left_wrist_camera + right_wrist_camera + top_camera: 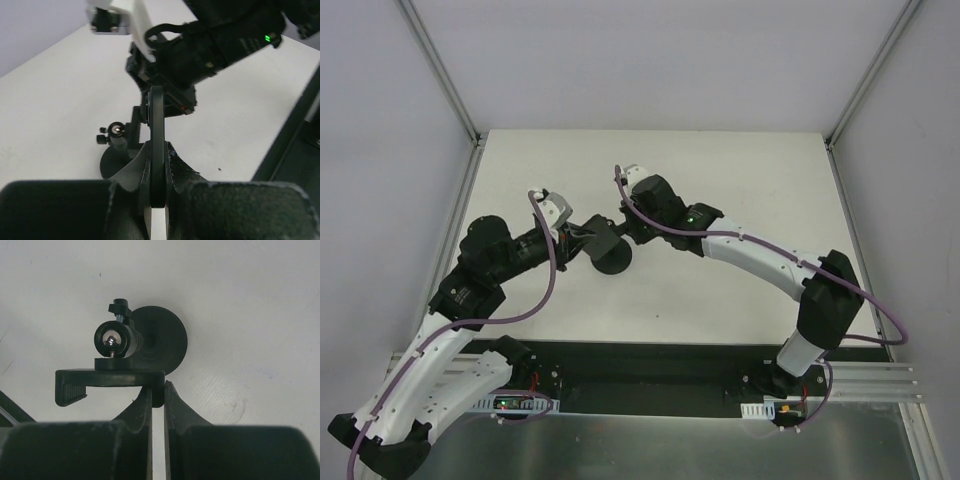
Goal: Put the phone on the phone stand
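Observation:
My left gripper (580, 241) is shut on a thin black phone (603, 238), seen edge-on between the fingers in the left wrist view (157, 130). The black phone stand (615, 264) stands mid-table on its round disc base (165, 337), with a ball joint (114, 339) and a clamp head (107, 379). My right gripper (158, 392) is shut on the right end of the clamp head. In the left wrist view the stand (119, 134) is just left of the phone, and the right gripper (167, 97) is right behind the phone's far edge.
The white table (720, 180) is walled at the back and both sides. A black rail (660, 365) runs along the near edge by the arm bases. Both arms meet over the table's centre.

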Controlling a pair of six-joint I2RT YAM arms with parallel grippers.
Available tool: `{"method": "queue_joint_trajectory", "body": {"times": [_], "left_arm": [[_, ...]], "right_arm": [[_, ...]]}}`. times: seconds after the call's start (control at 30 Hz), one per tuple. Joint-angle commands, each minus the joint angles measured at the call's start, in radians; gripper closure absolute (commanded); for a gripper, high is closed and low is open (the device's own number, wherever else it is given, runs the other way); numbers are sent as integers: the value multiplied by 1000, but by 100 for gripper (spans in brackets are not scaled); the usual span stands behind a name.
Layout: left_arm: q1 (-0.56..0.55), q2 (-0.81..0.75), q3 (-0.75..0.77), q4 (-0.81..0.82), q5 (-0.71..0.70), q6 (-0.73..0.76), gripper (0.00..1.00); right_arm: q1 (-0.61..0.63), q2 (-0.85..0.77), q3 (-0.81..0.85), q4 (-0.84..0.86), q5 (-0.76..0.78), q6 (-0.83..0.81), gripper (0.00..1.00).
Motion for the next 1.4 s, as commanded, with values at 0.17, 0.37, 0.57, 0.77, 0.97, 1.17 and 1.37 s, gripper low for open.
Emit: {"method": "queue_joint_trajectory", "body": {"times": [0.17,0.37,0.57,0.77,0.97,1.17,1.37], "left_arm": [[-1,159,119,75,597,-31,100],[1,284,159,47,625,32,100],[1,386,190,40,569,46,100],[1,440,202,35,512,50,100],[16,483,225,-14,481,96,100],[19,500,227,-42,492,132,100],[20,485,202,-42,505,190,100]], "right_arm": [[-19,-113,-42,-13,-230,-146,99],[-39,-121,-35,-42,-373,-212,99],[-44,-115,-38,-39,-432,-226,99],[-48,-106,-41,-32,-467,-229,99],[-59,-106,-57,-3,-541,-235,99],[-67,-87,-45,-16,-639,-261,99],[-67,-92,-50,-44,-717,-303,99]]}}
